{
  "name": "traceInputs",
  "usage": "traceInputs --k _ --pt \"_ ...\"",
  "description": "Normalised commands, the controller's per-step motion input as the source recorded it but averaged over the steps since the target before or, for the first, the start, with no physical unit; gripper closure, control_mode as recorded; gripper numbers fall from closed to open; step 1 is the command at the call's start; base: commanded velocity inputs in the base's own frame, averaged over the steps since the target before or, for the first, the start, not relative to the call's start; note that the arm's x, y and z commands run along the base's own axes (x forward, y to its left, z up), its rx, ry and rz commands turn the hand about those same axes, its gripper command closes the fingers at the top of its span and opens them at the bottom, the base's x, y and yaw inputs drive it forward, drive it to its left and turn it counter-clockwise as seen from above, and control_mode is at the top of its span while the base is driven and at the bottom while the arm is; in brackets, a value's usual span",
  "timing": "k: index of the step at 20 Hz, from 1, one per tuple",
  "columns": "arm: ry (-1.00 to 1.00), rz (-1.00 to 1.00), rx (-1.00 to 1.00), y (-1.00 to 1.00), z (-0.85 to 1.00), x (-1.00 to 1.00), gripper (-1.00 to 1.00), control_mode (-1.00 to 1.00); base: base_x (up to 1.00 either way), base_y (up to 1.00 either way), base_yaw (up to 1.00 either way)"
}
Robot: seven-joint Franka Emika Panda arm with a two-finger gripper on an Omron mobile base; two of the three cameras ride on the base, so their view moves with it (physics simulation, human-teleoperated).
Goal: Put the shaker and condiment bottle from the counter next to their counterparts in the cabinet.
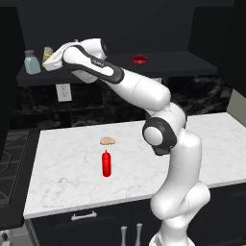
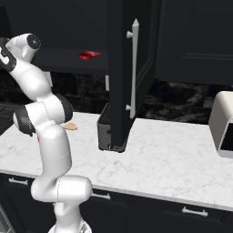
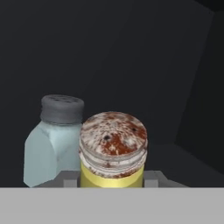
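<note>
The gripper (image 1: 52, 61) is seen reaching onto the cabinet (image 1: 202, 65) shelf at far left, its tips pinching the shaker (image 3: 112, 151), which is held just beside the pale blue-grey shaker (image 3: 54, 140), so the first placement is judged almost done though not yet released. The condiment bottle (image 1: 106, 163) is left standing on the counter (image 1: 62, 168) near a small tan object (image 1: 107, 141), its move remaining. The shaker's rust-speckled cap is shown close up from the hand, while the low red round object (image 2: 89, 55) and the open cabinet door (image 2: 125, 77) are seen from the right base
</note>
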Motion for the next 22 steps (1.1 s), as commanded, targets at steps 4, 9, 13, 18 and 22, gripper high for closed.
traceInputs --k 4,9,13,18,22 --pt "-0.11 0.01 0.0 0.14 -0.36 0.05 -1.0 -1.0 0.0 0.0 0.0" --pt "-0.13 0.02 0.02 0.14 -0.54 0.15 -1.0 -1.0 0.0 0.0 0.0" --pt "-0.09 0.02 0.03 0.03 -0.43 0.15 -1.0 -1.0 0.0 0.0 0.0" --pt "-0.02 0.0 0.0 -0.21 -0.09 -0.01 -1.0 -1.0 0.0 0.0 0.0" --pt "0.0 -0.04 0.0 -0.81 0.0 -0.28 -1.0 -1.0 0.0 0.0 0.0"
